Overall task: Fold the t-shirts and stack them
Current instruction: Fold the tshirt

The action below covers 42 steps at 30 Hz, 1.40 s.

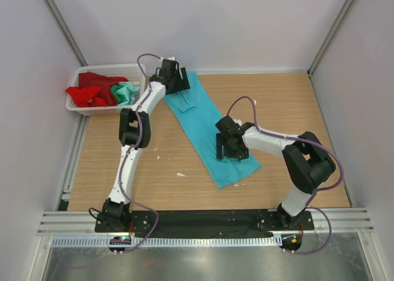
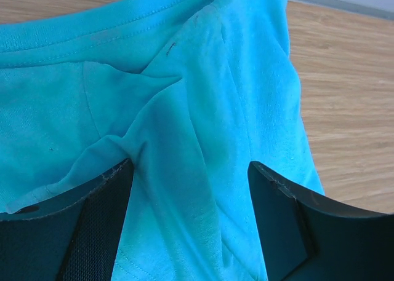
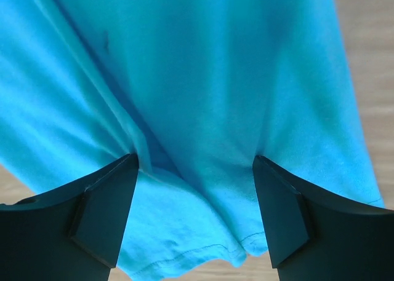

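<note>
On the tabletop (image 1: pixel 289 109) the turquoise t-shirt (image 1: pixel 198 122) lies in a long strip, both sets of jaws released over its ends; pinching only the top layer could undo the fold.

Open table (image 1: pixel 295 118) right of turquoise t-shirt (image 1: pixel 197 118), white basket (image 1: pixel 111 66) crowding far-left corner

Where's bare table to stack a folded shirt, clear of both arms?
Widest bare wood is far right, between the turquoise shirt and the right wall. A smaller patch lies between the left arm and the shirt's near-left edge. Crowded at far left: basket and left gripper.
</note>
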### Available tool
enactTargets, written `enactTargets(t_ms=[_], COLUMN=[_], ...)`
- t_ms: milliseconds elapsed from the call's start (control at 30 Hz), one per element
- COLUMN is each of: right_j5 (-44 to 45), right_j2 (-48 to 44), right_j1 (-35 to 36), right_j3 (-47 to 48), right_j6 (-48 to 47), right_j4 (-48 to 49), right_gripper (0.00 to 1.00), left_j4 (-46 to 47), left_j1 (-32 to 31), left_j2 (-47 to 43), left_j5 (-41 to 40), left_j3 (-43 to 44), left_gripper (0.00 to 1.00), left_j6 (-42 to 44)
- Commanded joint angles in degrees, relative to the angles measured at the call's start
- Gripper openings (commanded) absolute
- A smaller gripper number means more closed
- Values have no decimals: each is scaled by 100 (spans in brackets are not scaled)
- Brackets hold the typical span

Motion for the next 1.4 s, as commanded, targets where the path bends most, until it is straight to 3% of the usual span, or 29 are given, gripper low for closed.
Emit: enactTargets(t_ms=[0, 100, 300, 500, 533, 667, 1033, 1367], right_j5=[-169, -293, 39, 858, 858, 402, 287, -99], right_j2=[-213, -134, -598, -1047, -1091, -1223, -1443, -1610], right_j1=[736, 1403, 1740, 1416, 1337, 688, -483, -756], right_j3=[-337, -74, 340, 1148, 1209, 1254, 1693, 956], right_j6=[1638, 1808, 1528, 737, 693, 359, -503, -477], right_j4=[-323, -243, -348, -1112, -1183, -1236, -1500, -1280], right_gripper=[82, 83, 87, 95, 100, 100, 100, 100], left_j4=[280, 272, 114, 183, 175, 122, -186, -265], left_j1=[-53, -141, -212, -308, -317, -361, -739, -959], left_j2=[78, -106, -624, -1732, -1959, -2233, -1479, -398], left_j5=[290, 413, 396, -719, -1051, -1362, -2100, -2461], left_j3=[-69, -254, -465, -1001, -1019, -1019, -861, -167], left_gripper=[77, 77, 76, 79, 80, 81, 74, 73], left_j6=[649, 1002, 1143, 819, 739, 440, 317, 141])
